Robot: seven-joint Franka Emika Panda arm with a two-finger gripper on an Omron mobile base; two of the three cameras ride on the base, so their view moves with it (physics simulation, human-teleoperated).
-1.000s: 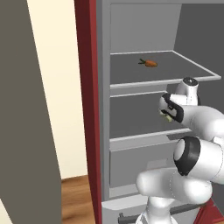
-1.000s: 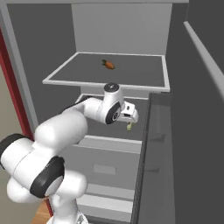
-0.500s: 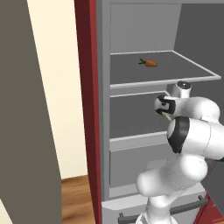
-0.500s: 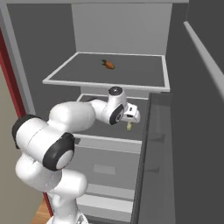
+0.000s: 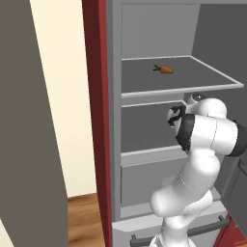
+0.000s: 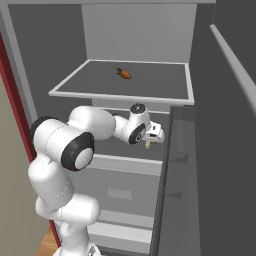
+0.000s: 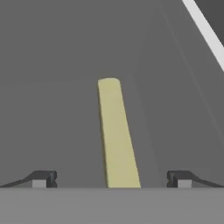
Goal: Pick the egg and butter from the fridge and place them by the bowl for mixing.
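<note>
The fridge [image 5: 159, 29] stands open, and my arm reaches in over its middle shelf. My gripper [image 7: 111, 179] is open, with its two dark fingertips [image 7: 43, 178] wide apart. The butter [image 7: 114, 131], a long pale yellow stick, lies on the grey shelf floor between and just ahead of the fingers, not gripped. From the right base view the butter [image 6: 148, 145] peeks out below the gripper [image 6: 153, 137]. From the left, the gripper [image 5: 174, 115] sits under the upper shelf edge. The egg and the bowl are out of view.
An orange carrot [image 5: 165, 70] with a green top lies on the upper shelf [image 6: 125, 95]. The open fridge door [image 6: 220, 150] stands close on the right. A dark red cupboard edge [image 5: 96, 120] and a grey drawer [image 5: 144, 183] border the opening.
The hand has moved a little deeper into the middle shelf, and the elbow has swung up behind it. The jaws have stayed open.
</note>
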